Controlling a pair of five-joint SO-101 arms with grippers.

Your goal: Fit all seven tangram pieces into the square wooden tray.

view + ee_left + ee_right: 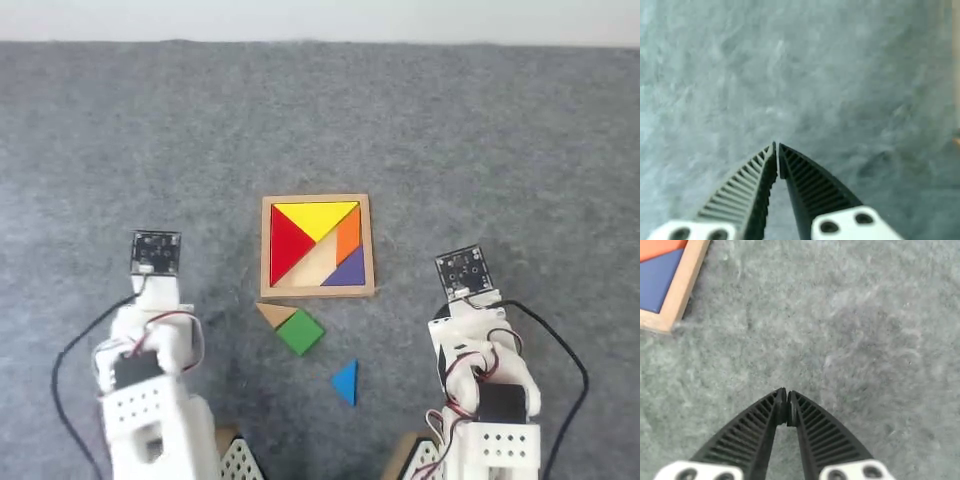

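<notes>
Four pieces sit in the square wooden tray [317, 199]: a yellow triangle [315, 217], a red triangle [287, 247], an orange piece [348, 238] and a purple triangle [348, 270]. A bare wooden patch [318, 268] is left between the red and the purple. Three pieces lie loose on the grey felt mat [500, 150] just in front of the tray. The tan triangle [273, 314] touches the green square [300, 331], and the blue triangle [346, 381] lies a little apart, nearer the arms. The left gripper [776, 146] is clenched on nothing, its tips over plain felt to the left of the tray. The right gripper [786, 392] is likewise closed and empty, near the tray's corner that holds the purple triangle. The task looks a little past halfway, between placements. The next move probably calls for one gripper to spread its fingers and come down over a loose piece. The blue triangle, standing free, seems the easiest to pinch; the touching pair may need separating first.
</notes>
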